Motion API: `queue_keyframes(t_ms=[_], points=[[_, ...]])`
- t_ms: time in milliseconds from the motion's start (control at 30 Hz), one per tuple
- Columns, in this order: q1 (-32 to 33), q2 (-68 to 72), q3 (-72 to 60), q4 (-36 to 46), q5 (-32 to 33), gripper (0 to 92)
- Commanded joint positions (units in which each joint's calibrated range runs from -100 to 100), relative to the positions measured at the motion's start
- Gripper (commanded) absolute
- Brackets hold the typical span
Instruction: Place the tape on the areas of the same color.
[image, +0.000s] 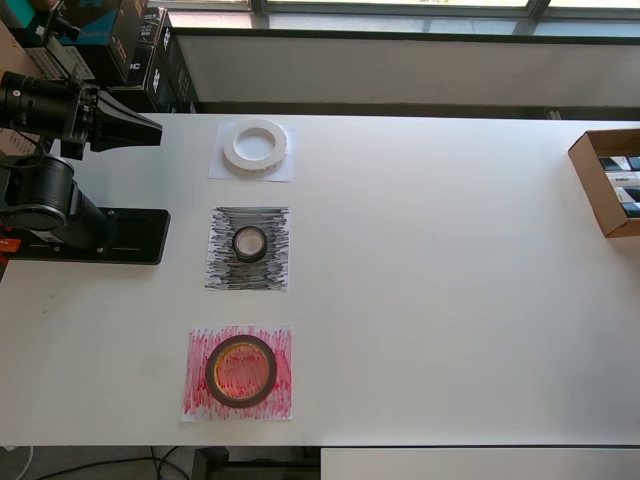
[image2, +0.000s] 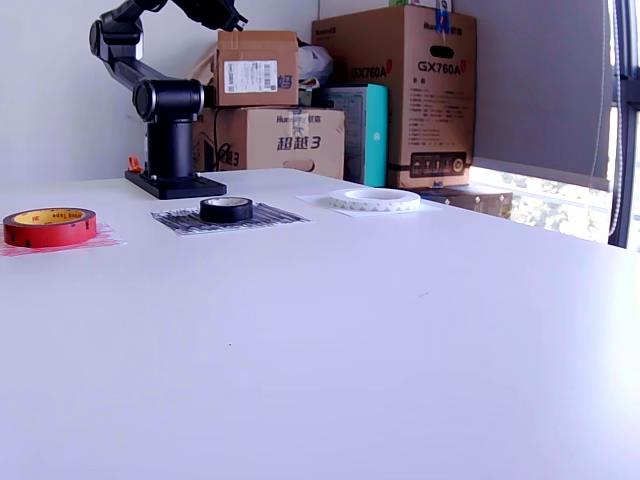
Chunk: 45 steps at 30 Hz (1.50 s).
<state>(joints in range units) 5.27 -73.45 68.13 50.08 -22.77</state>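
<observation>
Overhead view. White matte table (image: 450, 300). Three tape rolls, each lying flat on its own square paper sheet, in a column left of centre. At 12 o'clock of the column: wide white roll (image: 255, 146) on the plain white sheet (image: 222, 170), sitting toward the sheet's upper part. Middle: small black roll (image: 250, 243), centred on the black-scribbled sheet (image: 225, 270), dense horizontal pen strokes. At 6 o'clock: larger dark red roll (image: 241, 371) with yellowish inner core, on the red-scribbled sheet (image: 195, 400). Each roll matches its sheet's colour.

Black arm on a flat black base plate (image: 130, 238) at 9 o'clock of the black sheet. Gripper (image: 145, 131) at upper left, a dark tapered shape pointing toward the white roll, well apart from it, holding nothing; its tips look drawn together, but I cannot tell for sure. One open cardboard box (image: 590, 185) at the table's 3 o'clock edge.

Exterior view. Same three rolls in a row: red (image2: 49, 226), glossy, printed core; black (image2: 226, 209); white (image2: 375, 199), low and flat. Gripper (image2: 225, 14) cut off by the top edge. Cardboard boxes (image2: 395, 95) stacked behind.
</observation>
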Motion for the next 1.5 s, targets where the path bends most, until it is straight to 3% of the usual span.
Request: queue_keyframes(t_ms=[0, 233, 567, 700, 900, 1267, 1467], points=[[-0.5, -0.1, 1.2, -0.3, 0.2, 4.4], [-1.2, -0.8, 1.6, -0.3, 0.3, 4.2], [0.7, -13.7, 5.7, -0.4, -0.5, 4.6], [1.5, -16.1, 7.4, -0.9, -4.1, 4.6], [1.5, -21.7, 14.1, -11.7, -4.7, 4.7], [3.0, -25.9, 19.1, -16.8, -9.0, 4.7], [3.1, -25.9, 24.5, -28.1, -10.8, 4.7]])
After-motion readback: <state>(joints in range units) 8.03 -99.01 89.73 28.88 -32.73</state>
